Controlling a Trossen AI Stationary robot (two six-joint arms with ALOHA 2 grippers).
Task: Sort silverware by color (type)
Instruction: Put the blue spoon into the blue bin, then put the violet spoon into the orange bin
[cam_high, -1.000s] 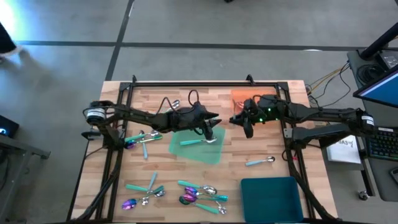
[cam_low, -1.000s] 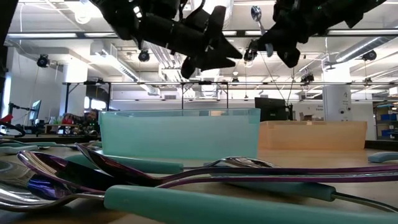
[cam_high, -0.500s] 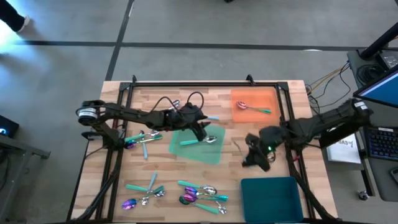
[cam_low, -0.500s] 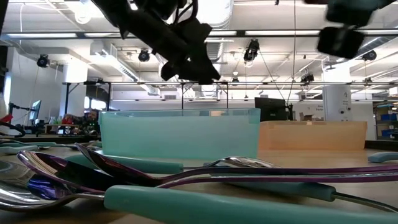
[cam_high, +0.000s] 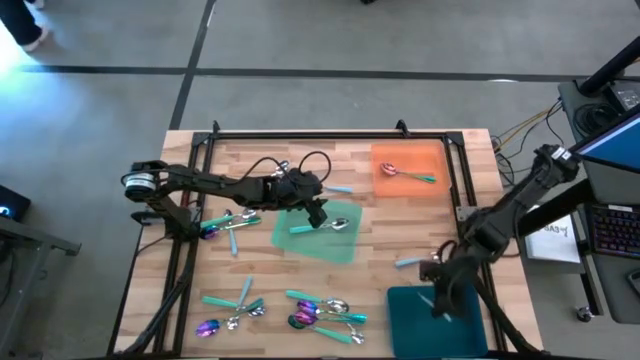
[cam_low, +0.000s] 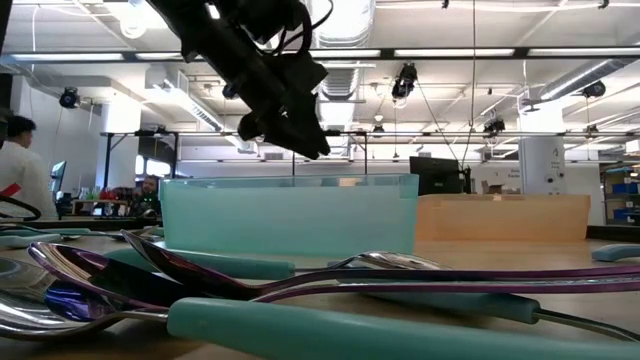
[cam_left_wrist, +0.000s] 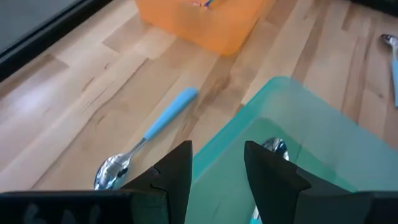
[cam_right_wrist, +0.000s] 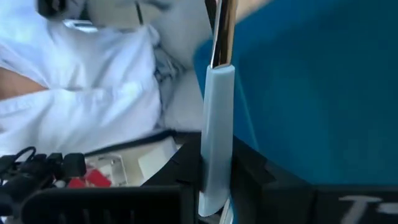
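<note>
My right gripper (cam_high: 440, 297) hangs over the dark teal tray (cam_high: 455, 322) at the near right, shut on a spoon (cam_right_wrist: 216, 118) with a pale blue handle. My left gripper (cam_high: 318, 211) stands open over the far edge of the green tray (cam_high: 320, 245), and nothing is between its fingers (cam_left_wrist: 177, 171). One spoon (cam_high: 322, 227) lies flat in the green tray. Another spoon (cam_high: 403, 174) lies in the orange tray (cam_high: 425, 155). Loose silverware lies on the wood: a pile (cam_high: 325, 314) at the near edge, several pieces (cam_high: 231, 222) at the left, and one spoon (cam_high: 418, 260) near my right gripper. My right gripper pinches the spoon's pale blue handle (cam_right_wrist: 214, 163) near its free end between its two fingers. The handle lies along the fingers, and the metal stem (cam_right_wrist: 222, 28) runs on past them; the head is out of frame. The spoon is lifted clear above the dark teal tray.
A blue-handled spoon (cam_left_wrist: 149, 146) lies on the wood just beyond the green tray's far edge, and another (cam_high: 281, 167) sits farther back. More spoons (cam_high: 230, 303) lie at the near left. Dark frame rails (cam_high: 330, 133) run along the table's far, left and right sides.
My right gripper has swung with its spoon from beside the orange tray toward the table's near edge. It rolled on the way and now hangs over the dark teal tray. My left gripper has drawn back a little toward the table's left and tipped, staying open.
</note>
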